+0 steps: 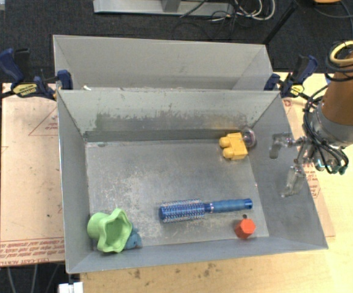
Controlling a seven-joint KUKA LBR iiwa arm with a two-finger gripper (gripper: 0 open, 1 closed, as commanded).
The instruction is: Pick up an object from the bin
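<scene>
Approach step, I judge: nothing picked yet. Gripper (pixel 284 165) hangs over right sloping wall of bin (pixel 164 112), fingers spread, empty. Nearest thing is yellow block (pixel 233 146), back right of floor, just left of gripper. Blue brush (pixel 203 209) and red piece (pixel 245 227) lie nearer front. Next I need a shift left, then descent with jaws straddling one thing. Arm reaches in from right.
</scene>
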